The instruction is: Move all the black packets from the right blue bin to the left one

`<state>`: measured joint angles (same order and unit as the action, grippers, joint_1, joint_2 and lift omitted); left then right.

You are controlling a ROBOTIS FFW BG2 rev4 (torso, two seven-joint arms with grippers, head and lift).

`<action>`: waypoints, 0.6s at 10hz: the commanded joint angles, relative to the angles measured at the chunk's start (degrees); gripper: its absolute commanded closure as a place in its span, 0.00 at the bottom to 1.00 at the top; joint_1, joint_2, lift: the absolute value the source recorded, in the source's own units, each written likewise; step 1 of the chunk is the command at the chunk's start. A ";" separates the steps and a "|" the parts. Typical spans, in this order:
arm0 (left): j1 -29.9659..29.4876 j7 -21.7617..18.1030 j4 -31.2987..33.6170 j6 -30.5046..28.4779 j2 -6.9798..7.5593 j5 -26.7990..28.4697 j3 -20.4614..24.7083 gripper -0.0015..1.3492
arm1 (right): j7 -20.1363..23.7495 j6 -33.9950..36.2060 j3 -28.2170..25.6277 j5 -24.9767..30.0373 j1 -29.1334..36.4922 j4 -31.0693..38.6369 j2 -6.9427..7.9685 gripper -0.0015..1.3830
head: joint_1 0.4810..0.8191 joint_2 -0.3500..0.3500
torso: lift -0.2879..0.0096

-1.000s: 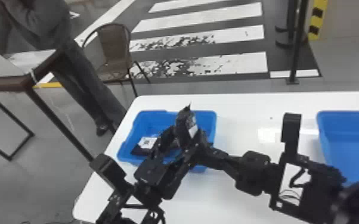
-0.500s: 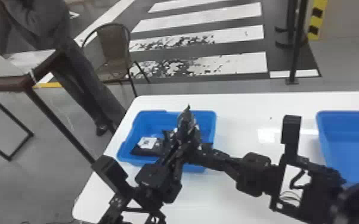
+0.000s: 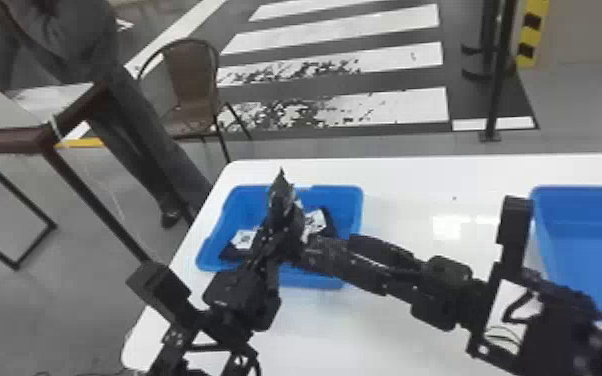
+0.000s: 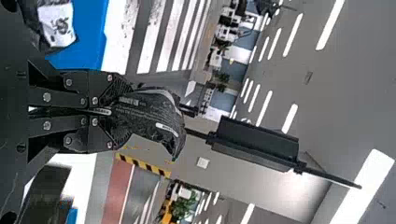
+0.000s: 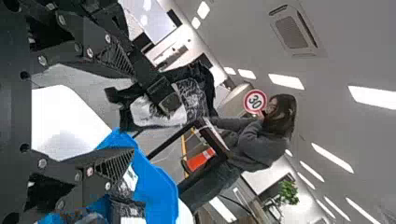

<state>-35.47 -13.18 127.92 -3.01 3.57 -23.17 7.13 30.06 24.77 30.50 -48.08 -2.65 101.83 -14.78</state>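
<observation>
Black left gripper (image 3: 271, 241) clamps a crinkled black plastic packet (image 3: 281, 200) over the left blue plastic bin (image 3: 351, 205); black right gripper (image 3: 297, 247) is spread wide nearby. White-labelled black packets (image 3: 329, 225) lie inside.

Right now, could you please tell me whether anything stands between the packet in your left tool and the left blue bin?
Possibly: the packet is up in the left tool over the left blue bin, but the right tool crowds in beside it, its arm passing over the bin's right side.
</observation>
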 commanded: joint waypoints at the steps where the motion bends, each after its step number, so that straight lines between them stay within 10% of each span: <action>1: 3.13 1.13 -3.11 2.60 -0.14 2.26 1.21 0.89 | 0.08 -0.02 -4.68 0.09 4.05 1.59 0.28 0.09 | 0.63 1.00 | 0.50; 5: 18.18 4.39 -21.96 10.33 1.79 13.91 -0.27 0.89 | 0.17 0.68 -8.34 -0.25 7.71 3.14 0.54 0.09 | 0.63 1.00 | 0.50; 6: 20.57 4.74 -26.32 10.75 2.23 13.91 -1.76 0.74 | 0.17 0.68 -9.02 -0.02 8.13 3.42 0.63 0.09 | 0.63 1.00 | 0.50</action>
<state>-16.64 -8.45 104.49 7.37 5.47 -9.56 6.30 30.24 25.45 21.85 -48.19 5.24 105.07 -14.22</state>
